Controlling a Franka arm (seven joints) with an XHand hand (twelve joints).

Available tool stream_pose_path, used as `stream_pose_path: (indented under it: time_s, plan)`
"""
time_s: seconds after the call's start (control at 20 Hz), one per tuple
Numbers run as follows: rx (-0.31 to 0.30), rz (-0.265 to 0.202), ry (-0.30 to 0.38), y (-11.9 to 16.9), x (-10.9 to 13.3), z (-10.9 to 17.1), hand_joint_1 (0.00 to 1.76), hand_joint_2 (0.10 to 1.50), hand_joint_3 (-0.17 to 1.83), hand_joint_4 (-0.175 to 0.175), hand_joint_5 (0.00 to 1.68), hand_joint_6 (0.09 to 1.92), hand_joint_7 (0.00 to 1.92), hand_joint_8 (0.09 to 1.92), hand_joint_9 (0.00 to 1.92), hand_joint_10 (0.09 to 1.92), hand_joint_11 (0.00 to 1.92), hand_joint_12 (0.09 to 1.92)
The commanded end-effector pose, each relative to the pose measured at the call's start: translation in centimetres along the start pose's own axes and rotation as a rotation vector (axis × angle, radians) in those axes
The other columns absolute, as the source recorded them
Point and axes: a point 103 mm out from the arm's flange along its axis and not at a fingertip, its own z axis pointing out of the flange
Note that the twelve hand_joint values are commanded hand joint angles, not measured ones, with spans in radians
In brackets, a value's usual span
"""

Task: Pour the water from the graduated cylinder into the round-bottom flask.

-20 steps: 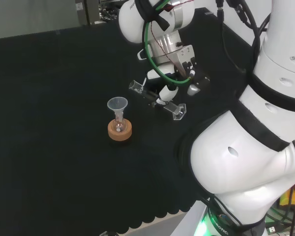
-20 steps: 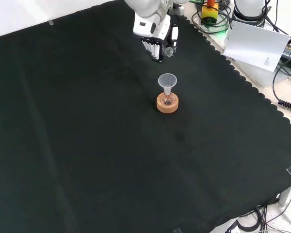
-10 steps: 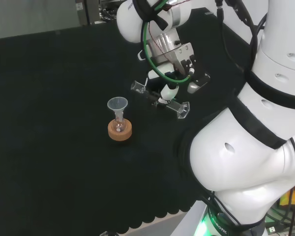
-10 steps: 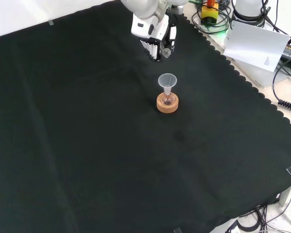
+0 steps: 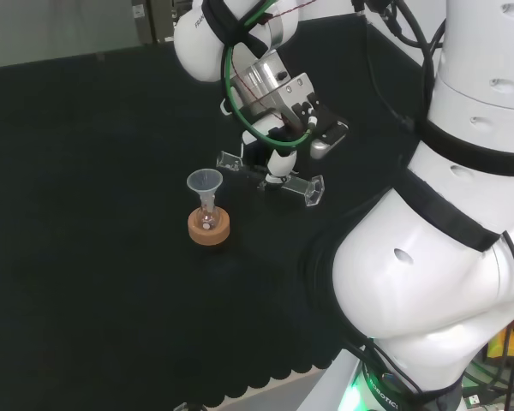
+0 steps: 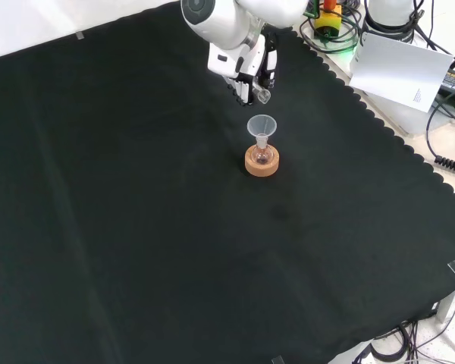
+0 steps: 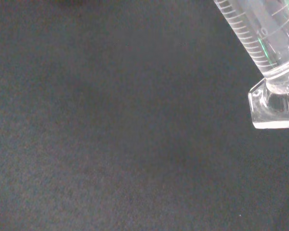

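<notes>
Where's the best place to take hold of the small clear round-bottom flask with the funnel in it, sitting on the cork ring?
Probably the narrow neck of the clear round-bottom flask, just under the clear funnel, coming in level from the side. The bulb sits sunk in the round cork ring and the funnel's wide cone blocks any approach from above, so the neck is the only free part.

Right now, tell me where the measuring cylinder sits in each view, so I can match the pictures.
Head view: the measuring cylinder lies nearly level in the robot hand, just right of the funnel.
Front view: its open mouth shows below the robot hand, just above the funnel.
Wrist view: its marked tube and foot at the picture's edge.
Shared landmark: the cork ring under the flask, in head and front views.
</notes>
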Motion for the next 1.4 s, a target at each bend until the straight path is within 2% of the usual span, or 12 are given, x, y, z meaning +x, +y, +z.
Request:
stream_pose_path:
  time_s: [0.05,0.7,1.4]
  plan:
    - [0.040,0.010,-0.029,0.0,0.3,-0.5,1.12,1.17,0.00,-0.147,0.90,1.13,1.10,0.52,1.37,0.13,1.30,0.73]
    - [0.127,0.089,-0.088,-0.1,0.3,-1.2,1.12,1.16,0.00,-0.147,0.90,1.13,1.10,0.52,1.37,0.12,1.30,0.73]
    - [0.204,0.146,-0.166,-0.2,0.4,-2.1,1.13,1.16,0.00,-0.149,0.90,1.13,1.11,0.52,1.38,0.12,1.30,0.73]
